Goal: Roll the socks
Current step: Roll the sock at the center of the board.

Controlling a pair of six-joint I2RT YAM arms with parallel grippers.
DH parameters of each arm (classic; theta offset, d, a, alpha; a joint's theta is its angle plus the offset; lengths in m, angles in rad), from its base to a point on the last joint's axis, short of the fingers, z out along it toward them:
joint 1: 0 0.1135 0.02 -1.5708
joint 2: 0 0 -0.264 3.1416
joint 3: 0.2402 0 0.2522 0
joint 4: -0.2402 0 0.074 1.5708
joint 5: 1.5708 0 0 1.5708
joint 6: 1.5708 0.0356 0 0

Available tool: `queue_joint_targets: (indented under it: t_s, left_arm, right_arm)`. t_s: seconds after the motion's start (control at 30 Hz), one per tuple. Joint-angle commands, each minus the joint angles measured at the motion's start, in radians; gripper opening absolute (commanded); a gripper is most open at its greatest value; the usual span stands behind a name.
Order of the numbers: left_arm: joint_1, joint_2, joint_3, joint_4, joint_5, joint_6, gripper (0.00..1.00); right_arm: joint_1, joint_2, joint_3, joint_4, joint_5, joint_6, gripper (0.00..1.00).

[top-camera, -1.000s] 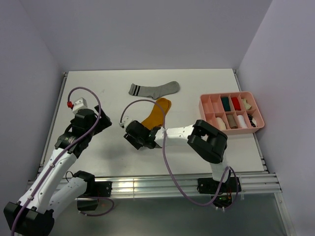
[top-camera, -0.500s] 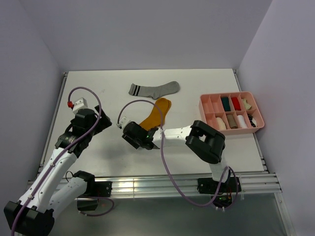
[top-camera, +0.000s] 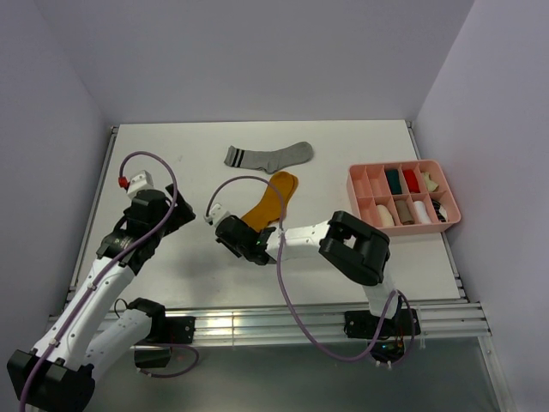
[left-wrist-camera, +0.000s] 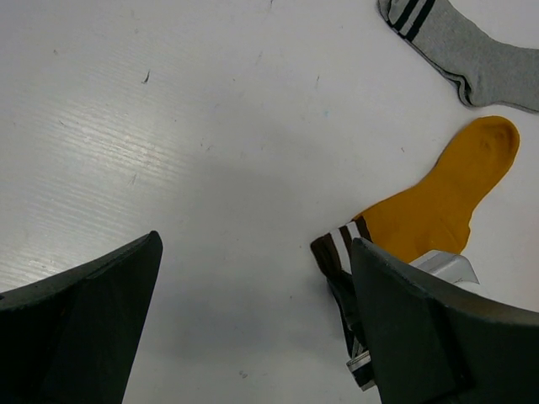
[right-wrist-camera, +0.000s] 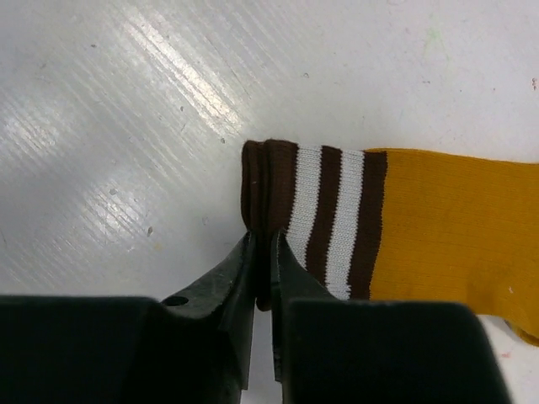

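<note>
Right fingers [right-wrist-camera: 253, 257] pinched narrow on the brown cuff edge of mustard sock [right-wrist-camera: 446, 219], which lies flat on tabletop [top-camera: 171, 146]. Left fingers [left-wrist-camera: 118, 286] spread wide, empty, left of that sock. Grey sock [top-camera: 270, 155] lies beyond its toe.

**Non-task items: tray, table, surrounds**

Pink divided tray [top-camera: 405, 231] at right side of white table [top-camera: 171, 154], 2 rows of compartments. Far row: red roll [top-camera: 411, 179], far cream roll [top-camera: 429, 182] next to it. Near row: near cream roll [top-camera: 385, 215], white roll [top-camera: 420, 211]. Lavender walls [top-camera: 257, 60] on 3 sides. Alu rail [top-camera: 257, 323] along near edge.
</note>
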Motion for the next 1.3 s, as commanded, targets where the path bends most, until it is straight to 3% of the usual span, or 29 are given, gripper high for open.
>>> queue_joint_targets:
  t_s: [0.0,0.1,0.37,0.8,1.13,1.27]
  left_arm:
    - [0.002,0.013,0.006,0.024,0.027,0.001,1.00]
    - [0.002,0.027,0.003,0.038,0.047,-0.002,1.00]
    - [0.002,0.068,-0.026,0.106,0.134,-0.022,0.98]
    - [0.002,0.103,-0.140,0.210,0.249,-0.073,0.92]
    - [0.002,0.154,-0.216,0.294,0.330,-0.131,0.86]
    - [0.000,0.177,-0.248,0.327,0.364,-0.149,0.77]
  right_arm:
    - [0.006,0.047,-0.068,-0.087,-0.026,0.021,0.11]
    - [0.004,0.025,-0.073,-0.080,-0.090,0.039,0.00]
    - [-0.046,-0.083,-0.047,-0.041,-0.345,0.131,0.00]
    - [-0.244,-0.119,-0.163,0.274,-0.814,0.446,0.00]
    - [-0.352,-0.085,-0.246,0.552,-0.988,0.713,0.00]
    - [-0.369,-0.051,-0.269,0.613,-0.996,0.786,0.00]
